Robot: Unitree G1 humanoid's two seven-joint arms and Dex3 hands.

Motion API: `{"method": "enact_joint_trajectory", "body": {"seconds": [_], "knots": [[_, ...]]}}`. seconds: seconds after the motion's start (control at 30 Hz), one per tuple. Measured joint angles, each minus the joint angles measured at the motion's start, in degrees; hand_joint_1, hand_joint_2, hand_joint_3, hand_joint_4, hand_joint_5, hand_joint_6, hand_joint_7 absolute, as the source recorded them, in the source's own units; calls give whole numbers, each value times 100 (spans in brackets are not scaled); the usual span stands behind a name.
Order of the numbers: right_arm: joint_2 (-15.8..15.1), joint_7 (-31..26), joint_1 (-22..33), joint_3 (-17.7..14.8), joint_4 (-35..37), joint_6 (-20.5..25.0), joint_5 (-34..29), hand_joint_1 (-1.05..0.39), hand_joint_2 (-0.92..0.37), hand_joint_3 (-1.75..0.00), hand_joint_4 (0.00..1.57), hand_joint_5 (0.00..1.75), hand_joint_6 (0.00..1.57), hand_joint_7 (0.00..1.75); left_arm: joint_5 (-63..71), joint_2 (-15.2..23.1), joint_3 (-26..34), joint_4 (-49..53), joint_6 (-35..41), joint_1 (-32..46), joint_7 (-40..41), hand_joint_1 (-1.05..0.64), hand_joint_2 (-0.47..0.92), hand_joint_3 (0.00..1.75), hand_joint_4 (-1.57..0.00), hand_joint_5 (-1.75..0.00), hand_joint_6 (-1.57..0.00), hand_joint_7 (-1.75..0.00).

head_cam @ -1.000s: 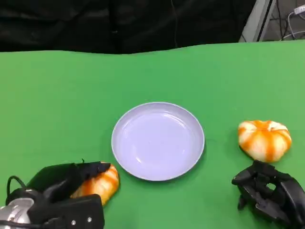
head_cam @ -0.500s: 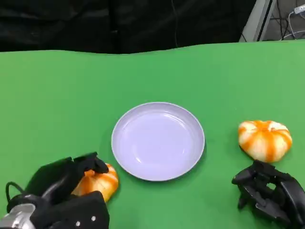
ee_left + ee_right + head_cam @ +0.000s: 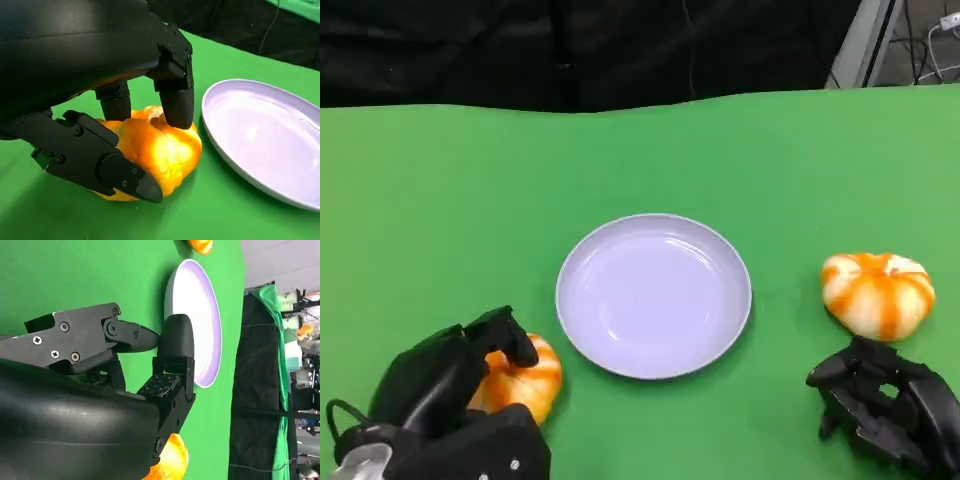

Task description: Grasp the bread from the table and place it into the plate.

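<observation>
An orange-and-white bread roll [image 3: 525, 377] lies on the green table just left of the empty lavender plate [image 3: 653, 296]. My left hand [image 3: 445, 385] grips it, with fingers curled over its top and far side. In the left wrist view the fingers [image 3: 177, 102] press on the roll [image 3: 155, 150] from above and the thumb lies across its near side, with the plate [image 3: 270, 135] close by. A second roll [image 3: 877, 293] sits to the right of the plate. Just in front of it rests my right hand [image 3: 885, 412], fingers curled in and holding nothing.
The green table [image 3: 440, 200] ends at a black curtain behind. A metal post and cables stand at the back right corner. The right wrist view shows the plate [image 3: 200, 315] beyond the curled fingers [image 3: 172, 360] and the second roll [image 3: 172, 460] beside the hand.
My left hand has barely moved, but its fingers have curled up and over the roll instead of lying flat across it. The right hand has not moved.
</observation>
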Motion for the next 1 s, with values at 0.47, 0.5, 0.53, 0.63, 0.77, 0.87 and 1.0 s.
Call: {"method": "enact_joint_trajectory", "body": {"seconds": [0.47, 0.5, 0.53, 0.63, 0.77, 0.87, 1.0], "knots": [[0, -21, -1, 10, 6, -1, -5, -22, -92, -50, 67, 175, 75, 112, 274, -29, 255, -1340, 64, 151, 220, -9, 84, 0, -54, -171, -48, -154], [1, -18, -1, 10, 12, -1, -4, -22, -92, -50, 67, 175, 75, 112, 283, -29, 263, -1373, 64, 140, 221, -9, 84, 0, -54, -171, -48, -153], [1, -13, -1, 10, 18, -1, -4, -22, -92, -50, 67, 175, 75, 112, 293, -29, 269, -1382, 64, 138, 221, -9, 84, 0, -54, -171, -48, -153], [1, -8, -1, 9, 35, -1, -4, -22, -92, -50, 67, 175, 75, 112, 322, -29, 275, -1383, 64, 139, 221, -9, 84, 0, -54, -171, -49, -153], [1, -6, -2, 9, 49, -3, -1, -23, -92, -49, 65, 175, 75, 111, 346, -33, 279, -1564, 55, 102, 220, -6, 84, 0, -52, -174, -49, -153], [3, -2, -17, 12, 59, -5, -4, -22, -92, -50, 66, 175, 75, 111, 352, -61, 269, -1701, -23, -109, 220, -6, 83, 0, -51, -175, -47, -154], [6, -4, -18, 21, 61, -7, -6, -22, -92, -50, 66, 175, 75, 111, 343, -151, 207, -1696, -94, -355, 220, -6, 83, 0, -51, -175, -46, -156]]}}
